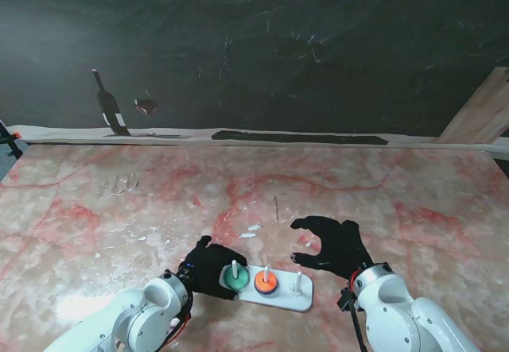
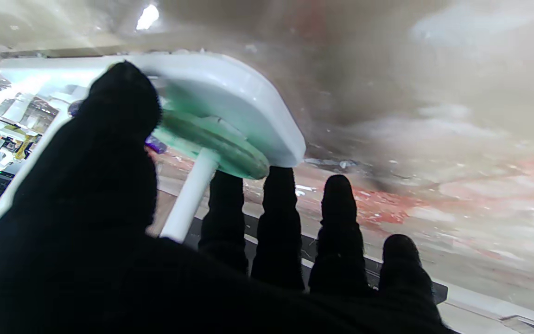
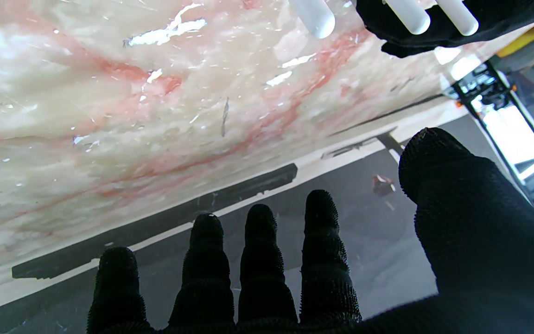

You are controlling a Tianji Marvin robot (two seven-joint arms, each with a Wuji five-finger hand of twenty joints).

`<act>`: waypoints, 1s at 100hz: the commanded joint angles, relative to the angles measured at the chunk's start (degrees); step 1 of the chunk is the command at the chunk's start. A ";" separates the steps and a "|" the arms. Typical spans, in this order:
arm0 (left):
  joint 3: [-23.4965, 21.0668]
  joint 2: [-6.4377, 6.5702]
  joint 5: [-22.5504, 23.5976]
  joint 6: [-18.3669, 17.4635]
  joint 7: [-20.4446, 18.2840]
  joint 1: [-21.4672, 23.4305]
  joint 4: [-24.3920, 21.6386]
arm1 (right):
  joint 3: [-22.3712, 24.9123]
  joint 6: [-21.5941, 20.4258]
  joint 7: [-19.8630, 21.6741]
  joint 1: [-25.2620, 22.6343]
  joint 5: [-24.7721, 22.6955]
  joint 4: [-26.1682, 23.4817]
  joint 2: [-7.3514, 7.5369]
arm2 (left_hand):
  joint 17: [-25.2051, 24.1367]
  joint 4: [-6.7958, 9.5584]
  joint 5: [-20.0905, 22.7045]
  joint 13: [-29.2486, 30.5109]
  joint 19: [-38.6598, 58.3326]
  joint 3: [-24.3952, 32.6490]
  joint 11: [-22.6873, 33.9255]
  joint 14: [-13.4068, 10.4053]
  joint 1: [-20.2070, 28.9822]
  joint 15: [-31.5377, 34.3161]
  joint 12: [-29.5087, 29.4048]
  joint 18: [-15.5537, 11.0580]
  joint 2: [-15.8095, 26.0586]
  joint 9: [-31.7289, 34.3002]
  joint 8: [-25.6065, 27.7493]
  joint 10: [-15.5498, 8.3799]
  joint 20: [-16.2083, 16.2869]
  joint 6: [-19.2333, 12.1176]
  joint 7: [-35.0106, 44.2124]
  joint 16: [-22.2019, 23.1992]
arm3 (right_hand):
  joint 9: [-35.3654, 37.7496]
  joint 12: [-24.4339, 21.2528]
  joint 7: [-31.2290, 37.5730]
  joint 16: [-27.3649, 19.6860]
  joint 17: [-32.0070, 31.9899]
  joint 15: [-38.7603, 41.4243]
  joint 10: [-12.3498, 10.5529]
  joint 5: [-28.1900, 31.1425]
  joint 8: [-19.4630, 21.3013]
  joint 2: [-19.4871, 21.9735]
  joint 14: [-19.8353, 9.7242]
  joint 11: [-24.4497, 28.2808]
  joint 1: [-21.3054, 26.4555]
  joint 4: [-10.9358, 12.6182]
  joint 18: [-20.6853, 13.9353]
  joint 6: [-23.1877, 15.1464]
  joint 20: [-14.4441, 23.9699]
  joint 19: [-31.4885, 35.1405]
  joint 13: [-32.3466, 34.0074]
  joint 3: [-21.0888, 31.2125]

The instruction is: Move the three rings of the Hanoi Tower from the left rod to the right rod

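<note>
On a pink-veined marble table (image 1: 95, 209), a black-gloved left hand (image 1: 208, 266) was seen at the left end of a white plastic three-rod base (image 1: 306, 298). Its fingers (image 2: 278, 222) were curled close around a flat green ring (image 1: 235, 276) seated low on the left white rod (image 2: 188, 195); in the left wrist view the thumb lay against one side of the ring's edge and two fingertips reached its other side, though whether the ring was truly pinched could not be told. Just beyond the thumb, a smaller orange ring (image 1: 266, 282) was seated on the middle rod (image 1: 266, 271). A scrap of purple (image 2: 156, 145) was glimpsed at the thumb's edge, too hidden to identify. The right rod (image 1: 297, 279) stood bare. Farther right, the black-gloved right hand (image 1: 334, 245) was held beside and past that rod, touching nothing, its fingers (image 3: 260, 260) spread apart and lightly curved, the thumb set wide.
</note>
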 commanded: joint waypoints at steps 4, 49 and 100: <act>0.54 -0.06 0.01 -0.03 -0.23 -0.29 0.42 | -0.07 0.21 0.16 -0.28 0.23 0.03 -0.22 | -0.55 -1.92 2.94 0.85 0.11 1.30 2.40 -0.70 -0.70 1.44 1.08 0.16 -1.28 3.23 -0.05 -1.99 1.15 -0.44 1.26 1.10 | 0.77 -0.39 0.35 -0.02 -0.94 -0.10 0.17 1.15 -0.58 0.77 0.10 -0.24 0.24 0.04 0.87 -0.42 1.60 -1.40 -1.03 -1.28; 1.99 -0.03 2.67 3.05 1.23 -0.55 0.71 | -0.14 0.60 0.06 -0.12 0.65 0.19 -0.28 | -0.85 -0.91 8.70 2.91 1.10 1.43 5.63 -0.58 0.47 4.29 4.10 -0.08 0.57 7.40 3.16 -1.43 3.89 -3.17 7.96 2.82 | 0.53 -0.42 0.41 0.05 -0.87 0.15 0.48 1.05 -0.71 1.67 0.16 -0.08 -0.04 0.01 0.87 -0.26 2.33 -1.77 -1.25 -1.55; 0.52 0.41 5.97 9.46 -0.67 1.40 -1.84 | -0.45 0.22 -0.04 0.38 1.23 0.74 -0.32 | -0.84 -0.38 9.49 2.99 0.86 0.41 5.91 0.13 0.56 5.05 4.43 -0.06 1.31 8.13 3.05 -0.73 4.33 -2.21 8.04 3.02 | 0.32 -0.47 0.37 0.09 -0.90 0.35 0.63 0.75 -0.81 3.26 0.14 -0.01 -0.32 0.01 0.74 -0.25 3.09 -2.18 -1.42 -2.08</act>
